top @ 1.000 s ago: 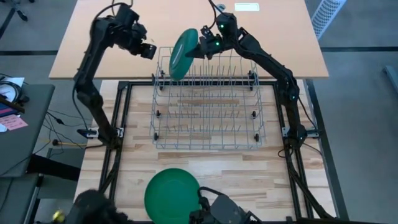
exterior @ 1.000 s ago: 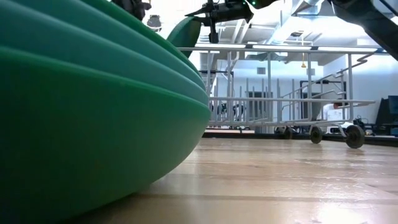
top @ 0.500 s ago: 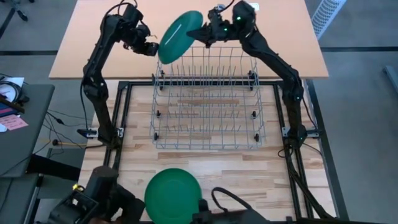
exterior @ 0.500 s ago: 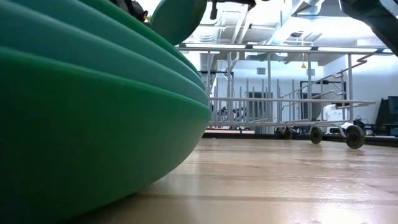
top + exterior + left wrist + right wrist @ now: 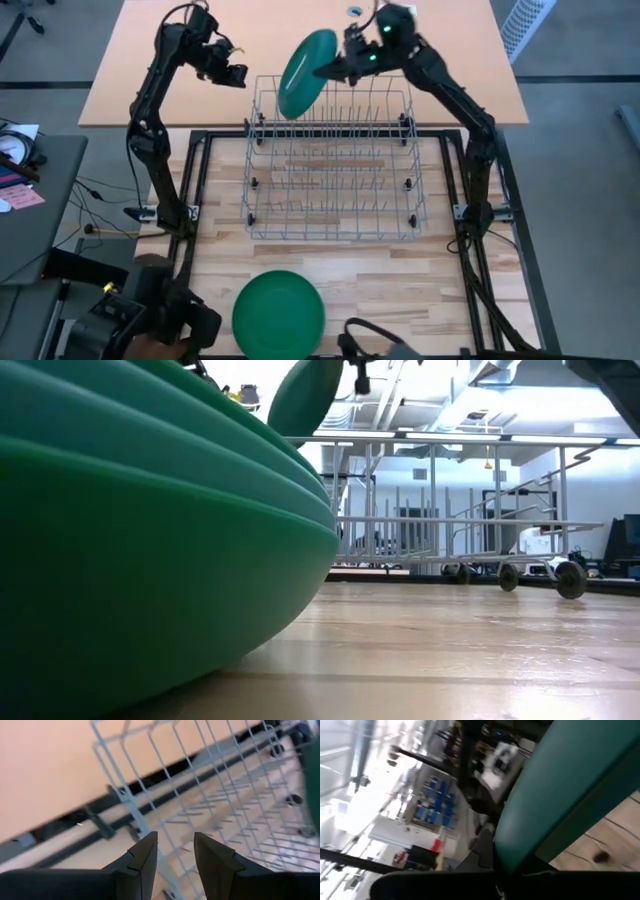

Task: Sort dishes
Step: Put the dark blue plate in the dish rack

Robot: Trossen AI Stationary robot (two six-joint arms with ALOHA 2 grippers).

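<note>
A teal plate [image 5: 307,73] hangs on edge above the far left part of the wire rack [image 5: 333,160], with my right gripper [image 5: 342,68] shut on it; the low view shows it high up [image 5: 305,395]. A green plate [image 5: 278,312] lies flat on the wooden table near the near edge and fills the left part of the low view [image 5: 150,540]. My left gripper [image 5: 235,78] stands open and holds nothing, just outside the rack's far left corner [image 5: 125,795], pointing down at it [image 5: 175,857]. My right gripper pinches the teal plate's rim [image 5: 515,855] between its two fingers, on the side that faces the table's right [image 5: 328,68]. The fingers come about level from the right. The plate stands on edge, tilted, lifted clear above the rack.
The rack's upright wire tines [image 5: 340,185] stand in rows on the wooden table top [image 5: 400,275]. A tan board [image 5: 200,50] lies beyond the rack. Dark gear [image 5: 150,320] shows at the near left corner.
My right gripper has risen toward the far edge with the teal plate, lifting it up clear of the rack's far left part. The plate tipped flatter on the way and now stands steeper again. My left gripper has sunk a little by the rack's far left corner.
</note>
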